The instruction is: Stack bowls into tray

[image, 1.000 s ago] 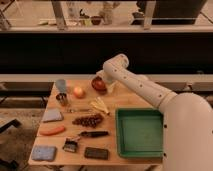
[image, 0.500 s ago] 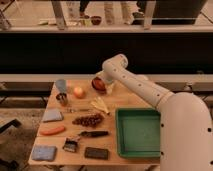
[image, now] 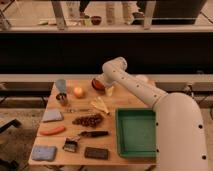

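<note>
A red-orange bowl [image: 98, 84] sits at the back of the wooden table, right of the apple [image: 78, 92]. My gripper [image: 103, 83] is at the bowl's right edge, mostly hidden by the white wrist; I cannot tell whether it touches the bowl. The large green tray [image: 136, 133] lies empty at the front right of the table, partly behind my white arm. I see only one bowl.
On the table [image: 115, 102] lie a blue cup [image: 60, 84], a metal can [image: 62, 98], a banana [image: 100, 104], grapes [image: 89, 120], a carrot [image: 52, 130], two blue-grey pads [image: 52, 115] [image: 43, 152], a dark-handled tool [image: 93, 133] and a black block [image: 96, 153].
</note>
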